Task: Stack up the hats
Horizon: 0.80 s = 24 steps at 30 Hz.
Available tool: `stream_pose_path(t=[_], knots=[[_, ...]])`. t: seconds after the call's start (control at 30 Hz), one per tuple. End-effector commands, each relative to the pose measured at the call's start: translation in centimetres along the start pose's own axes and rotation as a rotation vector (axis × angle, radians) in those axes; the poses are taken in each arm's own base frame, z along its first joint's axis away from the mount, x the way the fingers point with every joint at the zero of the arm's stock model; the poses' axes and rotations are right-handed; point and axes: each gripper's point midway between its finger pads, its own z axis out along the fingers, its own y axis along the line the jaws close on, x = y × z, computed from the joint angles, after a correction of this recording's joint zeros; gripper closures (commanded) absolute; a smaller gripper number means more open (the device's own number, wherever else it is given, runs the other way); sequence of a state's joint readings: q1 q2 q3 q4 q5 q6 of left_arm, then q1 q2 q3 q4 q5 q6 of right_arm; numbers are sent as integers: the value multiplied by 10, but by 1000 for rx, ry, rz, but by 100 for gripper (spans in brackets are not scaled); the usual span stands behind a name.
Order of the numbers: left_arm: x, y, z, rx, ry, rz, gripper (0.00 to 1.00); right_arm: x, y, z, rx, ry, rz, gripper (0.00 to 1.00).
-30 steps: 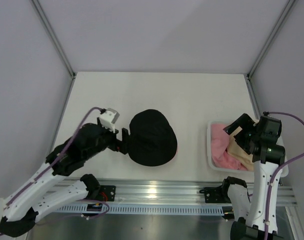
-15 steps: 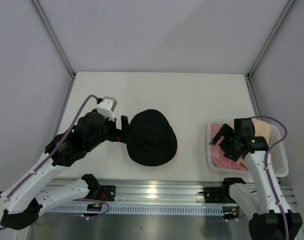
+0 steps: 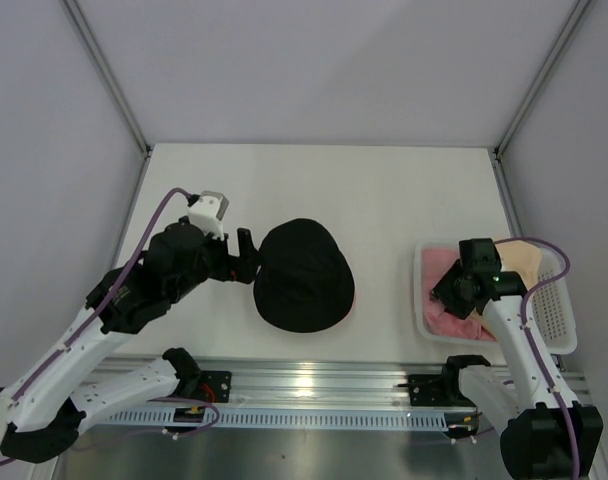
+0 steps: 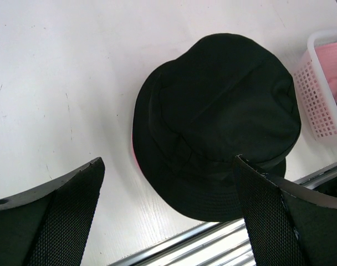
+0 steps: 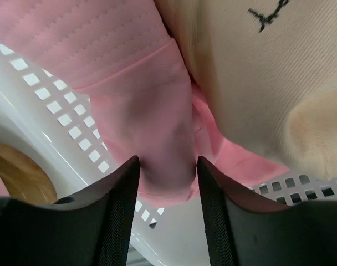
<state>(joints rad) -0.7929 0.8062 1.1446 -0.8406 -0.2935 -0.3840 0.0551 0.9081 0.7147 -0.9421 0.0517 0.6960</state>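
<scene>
Right claw (image 5: 167,160) down inside the white basket (image 3: 561,312): about half closed, pinches a fold of the pink hat (image 5: 102,50) between both fingers. Pink hat crumpled along the basket's left side, touching the beige hat (image 5: 246,72) in the basket's middle, small dark stitched mark (image 5: 272,14) facing up. Left claw (image 4: 168,159) well left of the basket, over the table (image 3: 384,190): spread wide, holds nothing, high up, well clear of the black hat (image 3: 304,275). Black hat crown up on the table, between left claw and basket, apart from the basket
</scene>
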Motion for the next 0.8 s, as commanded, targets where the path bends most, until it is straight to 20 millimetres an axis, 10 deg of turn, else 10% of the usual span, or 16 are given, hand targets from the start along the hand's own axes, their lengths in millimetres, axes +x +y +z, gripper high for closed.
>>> stream_pose_path(t=[0.0,0.17,0.5,0.77], knots=[[-24,-2,-7,9,-71,-14,1,-20,1,-3,0,-115,39,51],[-30,-4,-7,12,-84,-8,0,-29,14,-15,-56,-139,34,100],[-53,-16,-2,38,-112,-40,1,-101,116,-167,-476,-341,-219,100],[-90,-39,-10,149,-225,-7,0,-83,161,-229,-743,-222,-345,100]])
